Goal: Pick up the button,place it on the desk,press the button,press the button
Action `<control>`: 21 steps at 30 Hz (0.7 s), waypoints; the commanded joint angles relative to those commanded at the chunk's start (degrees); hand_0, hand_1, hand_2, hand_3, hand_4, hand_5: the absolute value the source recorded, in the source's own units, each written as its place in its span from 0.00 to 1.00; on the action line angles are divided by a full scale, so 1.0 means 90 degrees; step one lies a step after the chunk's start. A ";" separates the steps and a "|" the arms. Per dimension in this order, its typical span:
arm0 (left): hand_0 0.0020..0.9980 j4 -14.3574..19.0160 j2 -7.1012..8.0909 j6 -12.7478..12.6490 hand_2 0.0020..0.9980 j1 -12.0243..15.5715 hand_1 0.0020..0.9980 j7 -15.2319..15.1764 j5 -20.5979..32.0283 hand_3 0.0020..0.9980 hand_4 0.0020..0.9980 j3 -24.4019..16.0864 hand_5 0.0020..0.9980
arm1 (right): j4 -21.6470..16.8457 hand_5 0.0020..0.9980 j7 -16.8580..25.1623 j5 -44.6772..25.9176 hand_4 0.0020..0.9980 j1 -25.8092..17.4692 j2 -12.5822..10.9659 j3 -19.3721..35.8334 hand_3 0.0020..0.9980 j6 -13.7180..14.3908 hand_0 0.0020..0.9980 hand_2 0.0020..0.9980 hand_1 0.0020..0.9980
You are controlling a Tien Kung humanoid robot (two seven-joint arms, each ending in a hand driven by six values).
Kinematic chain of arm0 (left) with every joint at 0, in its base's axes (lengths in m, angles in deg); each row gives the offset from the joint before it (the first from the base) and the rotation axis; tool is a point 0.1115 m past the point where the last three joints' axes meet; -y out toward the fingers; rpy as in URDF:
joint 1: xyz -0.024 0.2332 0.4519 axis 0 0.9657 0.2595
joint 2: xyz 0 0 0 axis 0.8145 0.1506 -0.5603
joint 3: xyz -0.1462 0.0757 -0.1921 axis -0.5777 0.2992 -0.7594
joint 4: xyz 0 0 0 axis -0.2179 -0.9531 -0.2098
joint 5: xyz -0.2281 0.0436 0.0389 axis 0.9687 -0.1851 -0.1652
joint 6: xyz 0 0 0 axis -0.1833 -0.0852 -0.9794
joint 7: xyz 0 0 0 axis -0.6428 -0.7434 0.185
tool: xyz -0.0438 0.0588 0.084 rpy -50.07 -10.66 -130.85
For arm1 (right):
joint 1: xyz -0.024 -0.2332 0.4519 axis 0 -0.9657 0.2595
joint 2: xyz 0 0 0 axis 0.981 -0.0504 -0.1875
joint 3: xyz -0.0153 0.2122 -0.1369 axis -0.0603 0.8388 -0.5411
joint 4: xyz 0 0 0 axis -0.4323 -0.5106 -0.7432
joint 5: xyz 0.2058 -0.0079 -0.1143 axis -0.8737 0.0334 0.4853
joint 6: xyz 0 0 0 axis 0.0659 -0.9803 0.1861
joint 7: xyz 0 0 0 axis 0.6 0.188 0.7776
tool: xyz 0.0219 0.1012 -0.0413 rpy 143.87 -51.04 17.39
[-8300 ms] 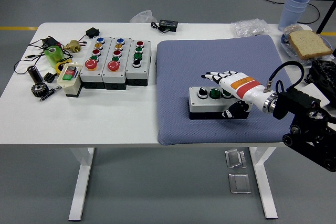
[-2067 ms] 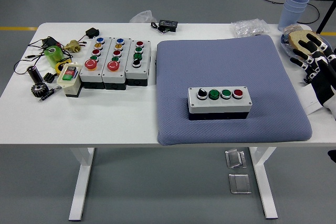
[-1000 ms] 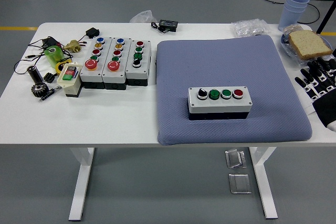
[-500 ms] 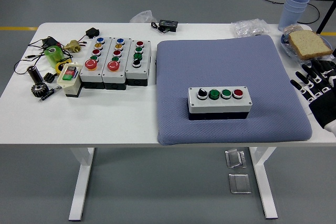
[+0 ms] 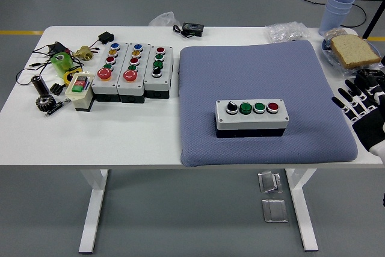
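Observation:
A grey button box (image 5: pixel 252 118) with a black selector, two green buttons and a red button lies on the blue-grey pad (image 5: pixel 258 70), near its front edge. My right hand (image 5: pixel 360 103) hovers at the table's right edge, to the right of the pad, fingers spread and holding nothing. It is well apart from the box. My left hand is out of view.
Three more button boxes (image 5: pixel 132 70) stand side by side at the left, with a small switch box (image 5: pixel 80 86), cables, a green roll and a gear beside them. A bread slice (image 5: pixel 352 50), blue cups (image 5: pixel 338 9) and a plastic bag (image 5: pixel 286 30) sit at the back right.
My right hand left the button box on the pad, withdrew to the table's right edge, and has since drifted slightly left and down there. The box has not moved lately.

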 joint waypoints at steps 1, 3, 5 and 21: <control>0.54 0.0000 0.0000 0.0003 0.42 0.0008 0.42 0.0006 -0.0032 0.42 0.26 -0.0018 0.46 | 0.0019 0.38 0.0019 -0.0074 0.76 0.0003 -0.0010 -0.0029 0.68 0.0020 0.67 0.70 0.61; 0.54 0.0000 0.0000 0.0006 0.42 0.0021 0.42 0.0011 -0.0075 0.42 0.26 -0.0037 0.46 | 0.0064 0.38 0.0026 -0.0163 0.76 -0.0005 -0.0008 -0.0082 0.68 0.0052 0.67 0.70 0.61; 0.54 0.0000 0.0000 0.0005 0.42 0.0032 0.42 0.0013 -0.0107 0.42 0.26 -0.0050 0.46 | 0.0096 0.36 0.0025 -0.0197 0.76 -0.0023 0.0017 -0.0124 0.68 0.0068 0.66 0.69 0.61; 0.54 0.0000 0.0000 0.0032 0.42 0.0125 0.42 0.0021 -0.0233 0.42 0.26 -0.0066 0.46 | 0.0114 0.34 0.0056 -0.0264 0.75 -0.0050 0.0024 -0.0253 0.67 0.0120 0.66 0.69 0.61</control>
